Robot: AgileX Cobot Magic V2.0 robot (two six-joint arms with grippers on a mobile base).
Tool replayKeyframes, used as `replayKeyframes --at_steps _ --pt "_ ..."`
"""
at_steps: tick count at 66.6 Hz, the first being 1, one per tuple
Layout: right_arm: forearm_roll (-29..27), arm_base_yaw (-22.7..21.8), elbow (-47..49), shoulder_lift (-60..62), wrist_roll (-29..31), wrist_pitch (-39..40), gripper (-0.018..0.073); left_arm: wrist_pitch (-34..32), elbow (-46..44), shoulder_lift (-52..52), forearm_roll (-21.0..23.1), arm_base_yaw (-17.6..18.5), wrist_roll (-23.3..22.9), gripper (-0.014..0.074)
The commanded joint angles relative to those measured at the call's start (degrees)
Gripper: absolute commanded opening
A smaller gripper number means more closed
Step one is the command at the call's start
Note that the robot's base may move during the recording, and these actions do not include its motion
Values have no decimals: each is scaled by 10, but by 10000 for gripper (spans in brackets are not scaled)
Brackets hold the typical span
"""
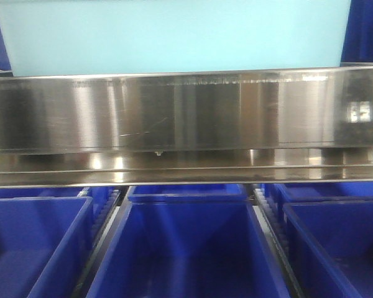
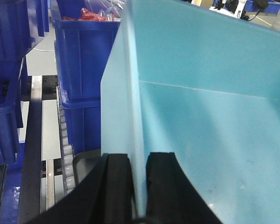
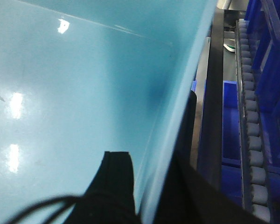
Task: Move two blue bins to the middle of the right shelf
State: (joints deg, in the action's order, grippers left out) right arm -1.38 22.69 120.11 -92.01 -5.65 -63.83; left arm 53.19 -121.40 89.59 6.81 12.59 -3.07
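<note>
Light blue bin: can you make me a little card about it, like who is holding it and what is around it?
Thing held: light blue bin
Inside it: nothing that shows
Left gripper: shut on one wall of the bin
Right gripper: shut on another wall of the bin
Just under it: shiny steel rail
Lower down: dark blue bins in a row
Beside it: grey rollers

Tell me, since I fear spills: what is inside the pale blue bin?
Both wrist views show the pale blue bin bare inside: floor and walls, only glare. The left gripper and right gripper, clamped on its walls, cover the near corners.
</note>
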Motion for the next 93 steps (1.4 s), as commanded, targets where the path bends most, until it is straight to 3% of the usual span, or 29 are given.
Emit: replayKeyframes --at_steps 1,93 --pt "-25 3 5 6 16 30 -153 -33 -4 -5 30 4 -5 -111" --pt "-25 3 5 6 16 41 -153 -28 -4 -5 36 4 -5 -111"
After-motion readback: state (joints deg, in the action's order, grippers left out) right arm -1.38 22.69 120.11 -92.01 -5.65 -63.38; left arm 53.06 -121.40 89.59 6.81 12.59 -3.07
